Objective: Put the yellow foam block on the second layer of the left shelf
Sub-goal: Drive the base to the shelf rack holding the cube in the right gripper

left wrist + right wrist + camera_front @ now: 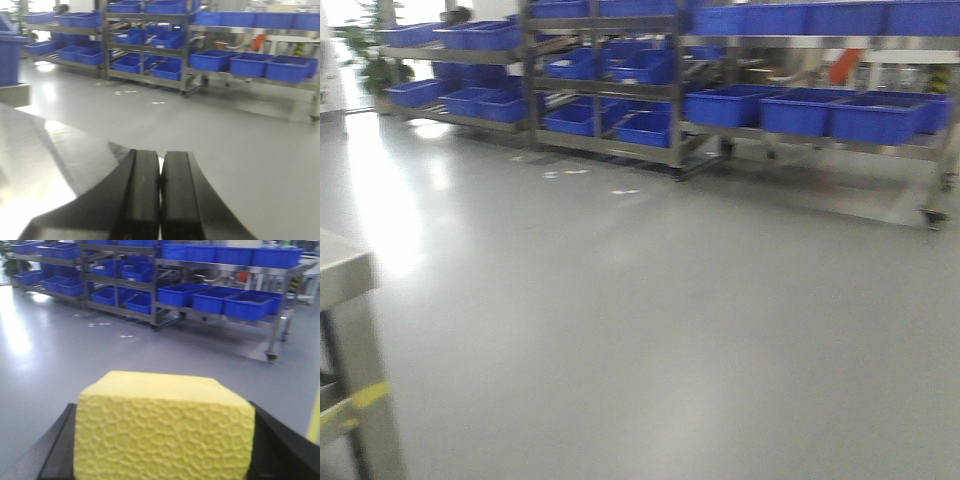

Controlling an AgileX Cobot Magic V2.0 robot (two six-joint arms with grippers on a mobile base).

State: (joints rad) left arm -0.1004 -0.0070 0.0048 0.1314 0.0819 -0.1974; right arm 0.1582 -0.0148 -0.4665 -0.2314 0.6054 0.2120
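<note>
The yellow foam block fills the lower part of the right wrist view, with a honeycomb texture on its near face. My right gripper is shut on it, one black finger on each side. My left gripper is shut and empty, its two black pads pressed together, above the grey floor and next to a shiny metal surface. Neither gripper nor the block shows in the front view. Metal shelf racks with blue bins stand far across the floor.
Several blue bins sit on the racks along the back wall. A metal table corner with yellow tape stands at the near left. A blue bin sits on a metal surface at the left. Grey floor lies between.
</note>
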